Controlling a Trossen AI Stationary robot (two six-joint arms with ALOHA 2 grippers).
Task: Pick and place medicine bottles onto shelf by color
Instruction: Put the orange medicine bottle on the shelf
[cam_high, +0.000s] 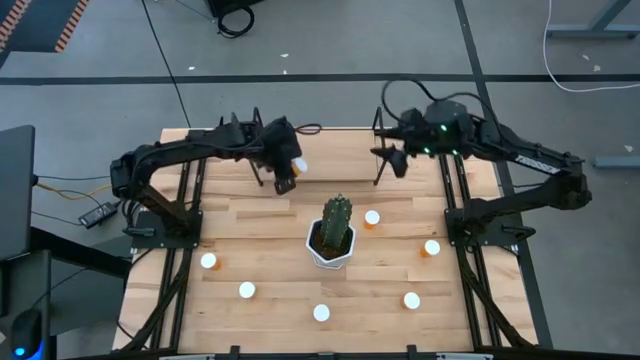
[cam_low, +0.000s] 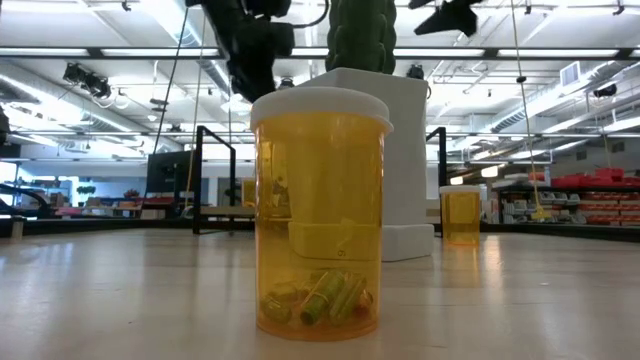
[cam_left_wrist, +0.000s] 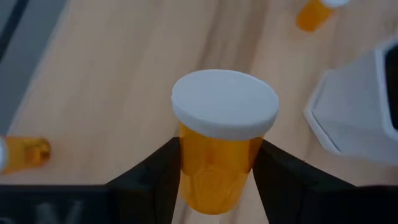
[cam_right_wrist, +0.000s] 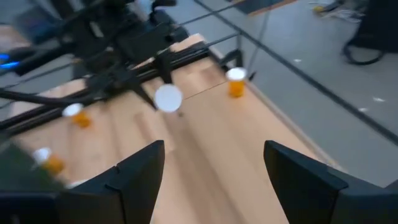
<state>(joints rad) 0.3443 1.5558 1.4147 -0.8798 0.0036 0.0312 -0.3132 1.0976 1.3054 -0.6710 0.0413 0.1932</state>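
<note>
The left gripper (cam_high: 290, 172), above centre in the overhead frame, clasps one of the medicine bottles (cam_left_wrist: 222, 140) between its two dark fingers (cam_left_wrist: 158, 177), white cap clear above them, the bottle held off the table over the wooden shelf (cam_high: 335, 150) at the table's far edge. The right gripper (cam_right_wrist: 214, 168) hangs spread and empty at upper right. Six more bottles stand scattered across the lower half of the overhead frame around a cactus (cam_high: 334, 228) in its white pot; one (cam_low: 320, 212) fills the table-level picture. The grip sits low on the smooth orange wall, so a slip or tilt on release looks possible, and a toppled bottle could roll off the tier. Sorting by colour appears hard, since every bottle seen looks alike.
</note>
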